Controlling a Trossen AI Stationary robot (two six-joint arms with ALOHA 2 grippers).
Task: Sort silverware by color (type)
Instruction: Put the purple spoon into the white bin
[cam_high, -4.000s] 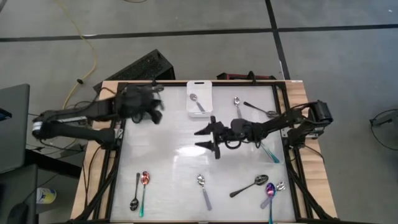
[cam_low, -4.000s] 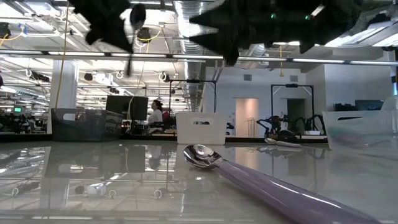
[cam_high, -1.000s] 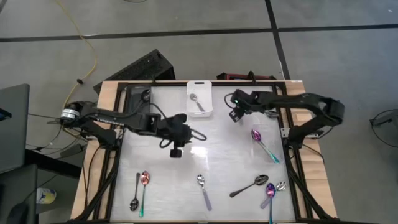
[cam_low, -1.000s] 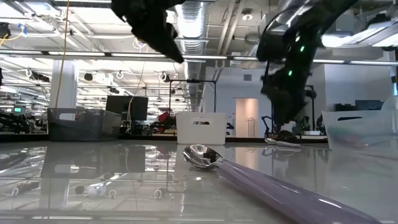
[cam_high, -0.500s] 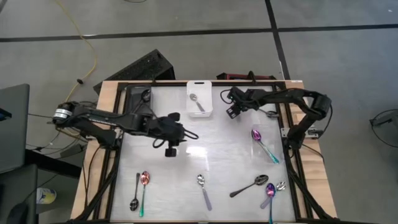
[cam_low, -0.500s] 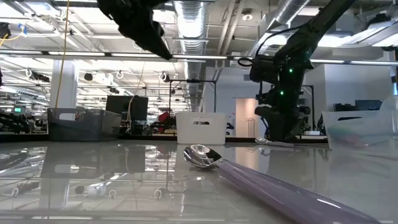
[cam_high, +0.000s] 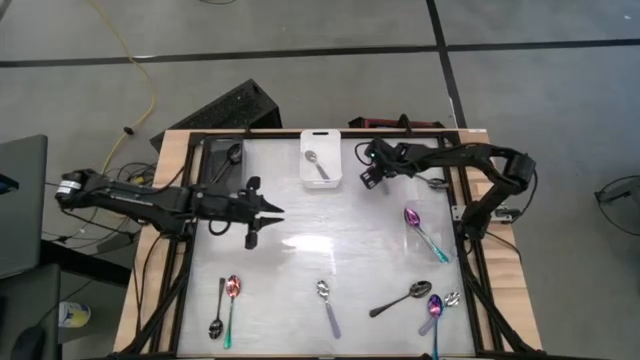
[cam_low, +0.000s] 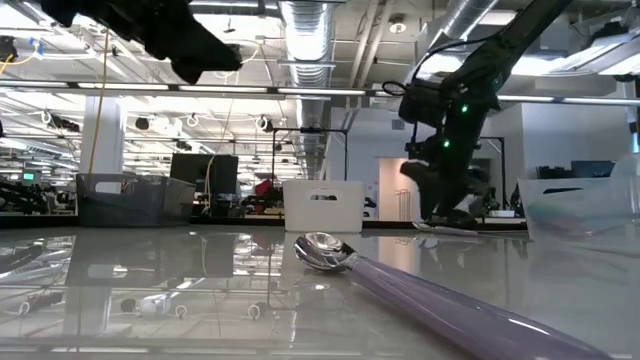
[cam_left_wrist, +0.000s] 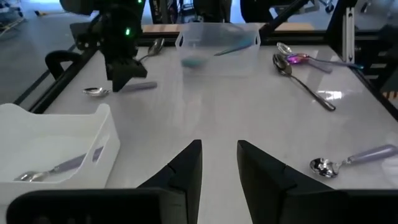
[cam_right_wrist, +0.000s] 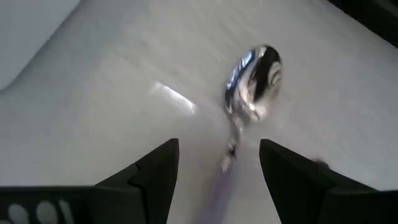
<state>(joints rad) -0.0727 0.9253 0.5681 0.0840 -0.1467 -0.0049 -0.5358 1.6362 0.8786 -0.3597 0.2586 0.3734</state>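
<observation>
My right gripper is open and low over the table's far right part. Its fingers stand on either side of a silver spoon, just behind the bowl, without touching it. The left wrist view shows that spoon lying flat under the right gripper. My left gripper is open and holds nothing, above the table's left middle. A white bin at the far edge holds one silver spoon. More silver, black and rainbow spoons lie along the near edge.
A rainbow spoon lies in a clear bin at the right. A black spoon sits in the dark bin at the far left. Black, rainbow and silver spoons lie near right; a rainbow-black pair lies near left.
My left gripper has moved toward the table's near edge and opened. My right gripper has come down toward the table at the silver spoon on the far right and shifted toward the right and the far edge.
</observation>
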